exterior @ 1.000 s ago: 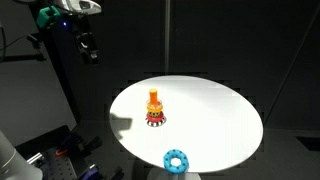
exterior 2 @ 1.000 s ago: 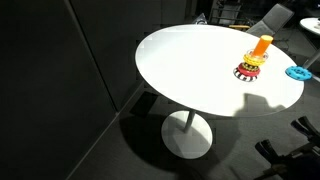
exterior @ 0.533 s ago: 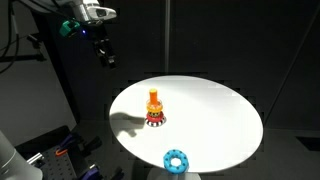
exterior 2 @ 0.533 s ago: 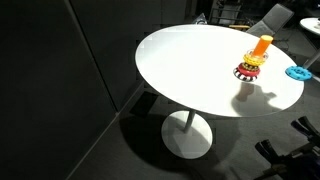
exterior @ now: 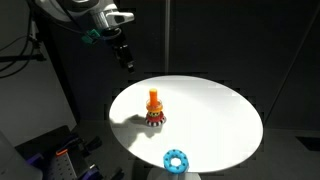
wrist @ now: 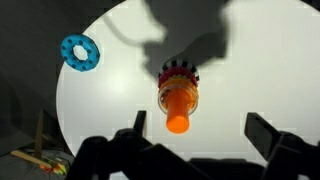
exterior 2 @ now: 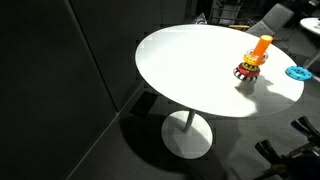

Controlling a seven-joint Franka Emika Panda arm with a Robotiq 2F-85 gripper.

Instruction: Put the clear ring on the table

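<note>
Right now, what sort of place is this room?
Probably a lab or office test space: a robot arm above a round white table with a ring-stacking toy, dark walls, and what looks like an office chair behind.

White table (exterior: 215, 115); orange toy post (wrist: 178, 110); blue ring (wrist: 80, 52).

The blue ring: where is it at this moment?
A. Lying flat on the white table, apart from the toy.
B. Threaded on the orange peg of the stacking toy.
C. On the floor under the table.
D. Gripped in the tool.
A: the blue ring lies on the table near its edge, apart from the ring-stacking toy.
</note>
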